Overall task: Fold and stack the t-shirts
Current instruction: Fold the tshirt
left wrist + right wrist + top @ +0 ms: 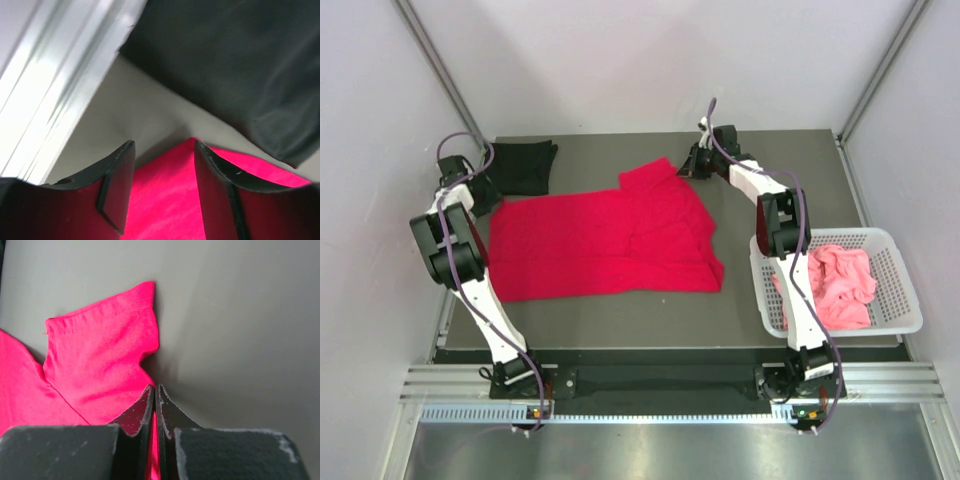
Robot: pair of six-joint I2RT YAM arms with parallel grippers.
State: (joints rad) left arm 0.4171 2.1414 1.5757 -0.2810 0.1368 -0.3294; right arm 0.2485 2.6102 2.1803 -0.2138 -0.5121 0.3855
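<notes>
Grey bench [780, 150] from above: red shirt [600, 245] lies spread at centre, unfolded; black shirt [525, 165] sits folded upper left; pink shirt [840, 285] waits in basket [900, 255], right. Left wrist: left gripper [162, 150] gapes over red's corner. Right wrist: right gripper [155, 390] pinches red's sleeve edge.

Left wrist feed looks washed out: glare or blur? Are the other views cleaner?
Left wrist view: glare blows out the metal rail, and the black t-shirt and open left gripper are soft. Right wrist view: sharper, a soft shadow on the table beside the red t-shirt in the right gripper. Top external view: even light, no glare.
</notes>
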